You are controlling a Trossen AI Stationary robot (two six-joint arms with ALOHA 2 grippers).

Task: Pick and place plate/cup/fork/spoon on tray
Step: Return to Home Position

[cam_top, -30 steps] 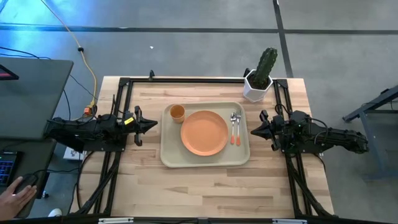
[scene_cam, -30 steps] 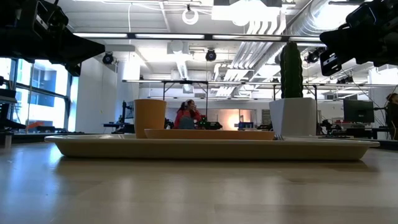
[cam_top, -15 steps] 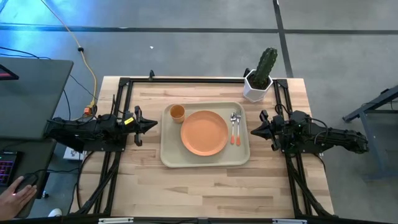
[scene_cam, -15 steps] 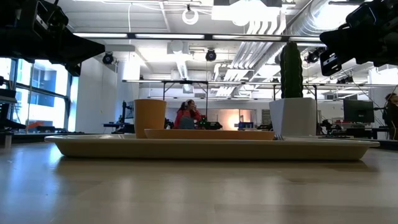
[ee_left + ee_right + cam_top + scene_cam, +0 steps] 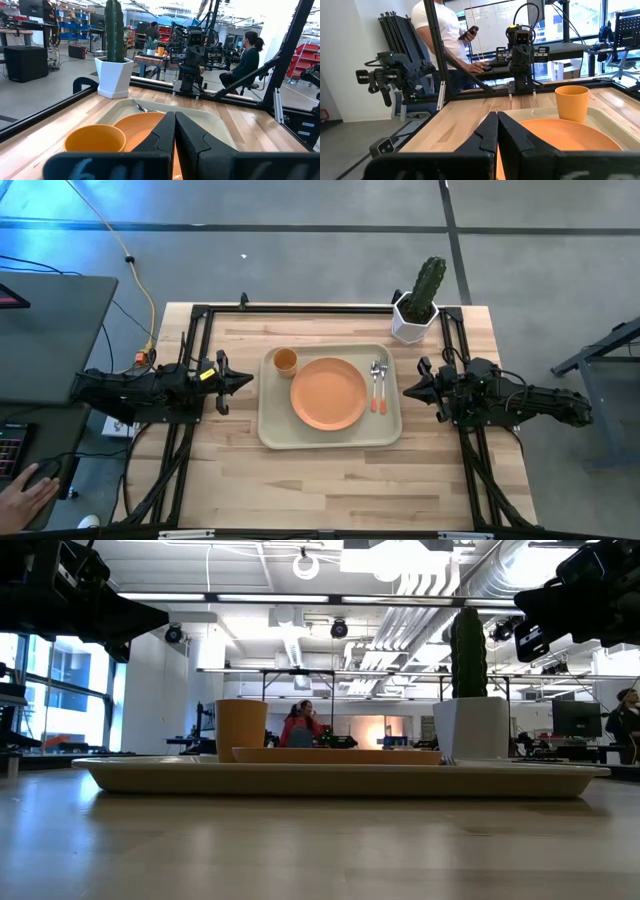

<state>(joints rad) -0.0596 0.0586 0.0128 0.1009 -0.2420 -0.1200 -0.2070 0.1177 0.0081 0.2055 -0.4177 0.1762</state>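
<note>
pale wooden surface (image 5: 330, 480), planked, with a soft satin sheen in the low view. matt beige plastic tray (image 5: 272, 430), smooth-rimmed. matt orange plastic plate (image 5: 328, 393) and a cup (image 5: 285, 360) of the same dull look. shiny silver metal at the heads of the fork (image 5: 374, 370) and spoon (image 5: 382, 367), orange plastic-looking handles. glossy white pot (image 5: 410, 323), smooth faceted sides, under a dull green cactus (image 5: 430, 281). matt black plastic on the left end effector (image 5: 243, 381) and right end effector (image 5: 410, 391); black metal frame rails (image 5: 300, 309).

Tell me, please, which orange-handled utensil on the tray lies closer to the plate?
The spoon; it lies between the plate and the fork, which is nearer the tray edge.
</note>
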